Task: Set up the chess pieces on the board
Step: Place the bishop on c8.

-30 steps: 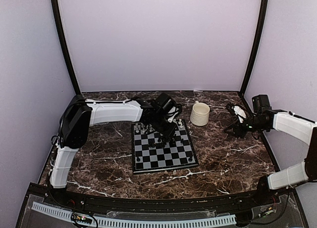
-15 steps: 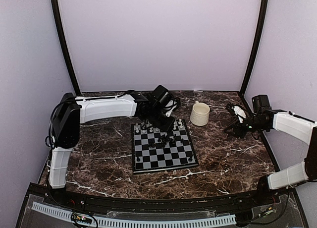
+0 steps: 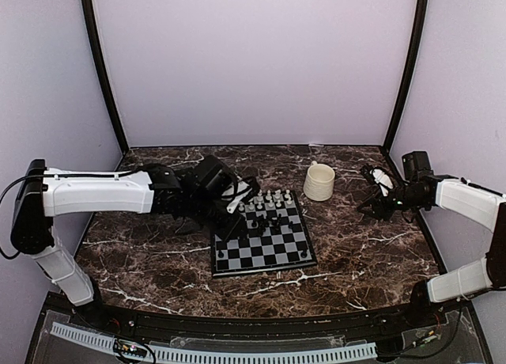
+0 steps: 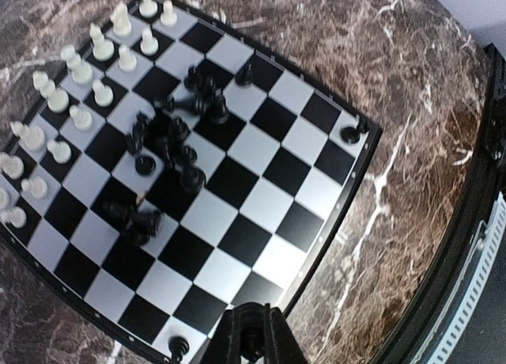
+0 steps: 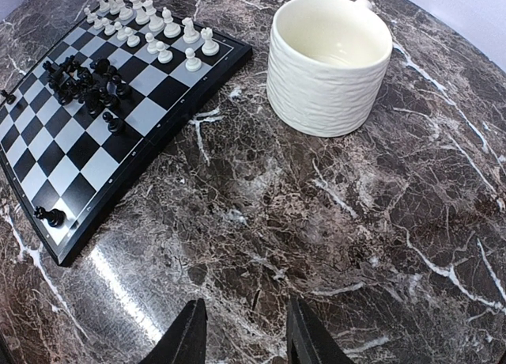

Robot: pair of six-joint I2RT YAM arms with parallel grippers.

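Note:
The checkered board [image 3: 269, 245] lies mid-table. White chess pieces [image 4: 79, 71] stand in two rows along its far side [image 3: 269, 198]. Black chess pieces [image 4: 174, 142] lie heaped near the middle [image 5: 83, 83]. Single black pieces stand on both near corners [image 4: 350, 132] [image 4: 178, 346]. My left gripper [image 3: 228, 224] hovers over the board's near-left part, shut on a small black chess piece [image 4: 254, 332]. My right gripper [image 5: 241, 332] hangs open over bare marble, right of the board, with nothing between its fingers.
A cream ribbed mug [image 3: 319, 181] stands empty just beyond the board's far right corner, close to the right gripper [image 3: 371, 194]. The dark marble tabletop [image 3: 364, 253] is walled by lilac panels. A black rail runs along the near edge [image 4: 474, 245].
My left arm has swung out to the left, and its gripper has drawn back from the black heap at mid-board to the board's near-left part. The right arm has not moved.

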